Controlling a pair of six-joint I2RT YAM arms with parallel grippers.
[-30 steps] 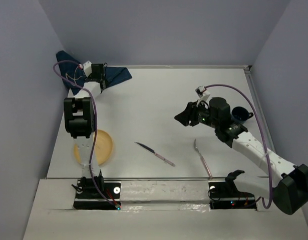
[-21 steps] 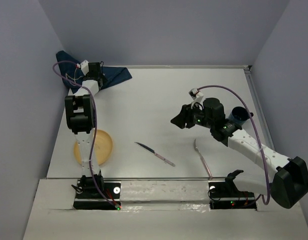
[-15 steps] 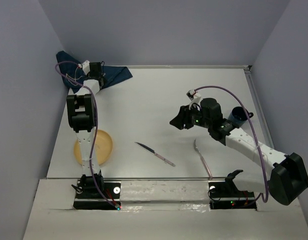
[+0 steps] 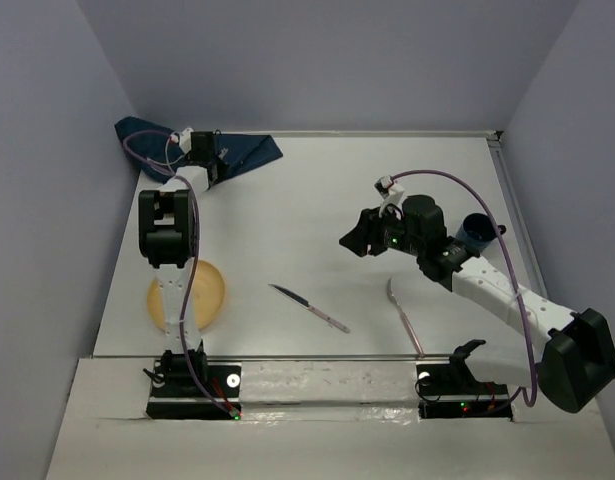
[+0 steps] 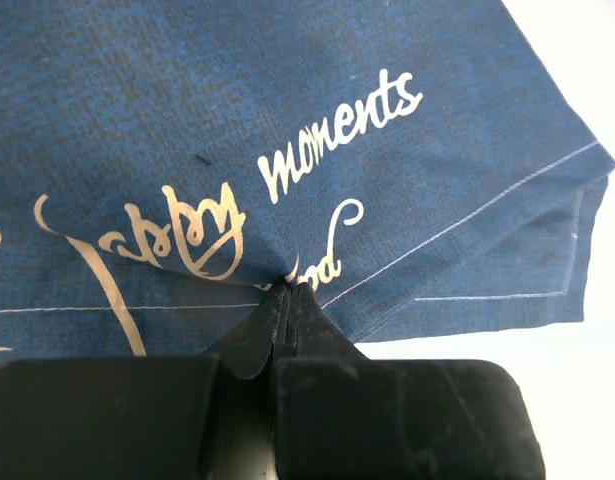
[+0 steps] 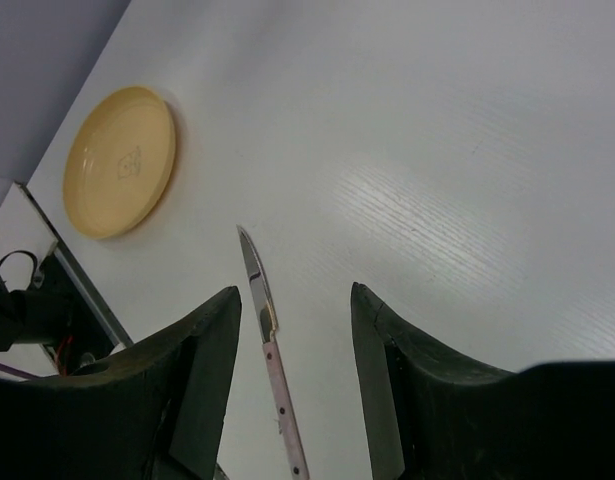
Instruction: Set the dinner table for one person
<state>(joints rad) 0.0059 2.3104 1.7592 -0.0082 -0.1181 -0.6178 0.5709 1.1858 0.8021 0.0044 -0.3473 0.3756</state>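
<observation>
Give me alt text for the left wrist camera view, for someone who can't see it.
The left gripper is shut on a pinch of dark blue placemat printed with cream script; the word "moments" is legible. White table shows past its stitched edge at right and below.

The dinner table is a large, flat, white rectangular top.

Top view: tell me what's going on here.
The left gripper is shut on an edge of the blue placemat at the far left corner of the table. The right gripper hangs open above mid-table, holding nothing. The plate, knife, another utensil and the blue cup lie scattered, none set on the placemat yet.
</observation>
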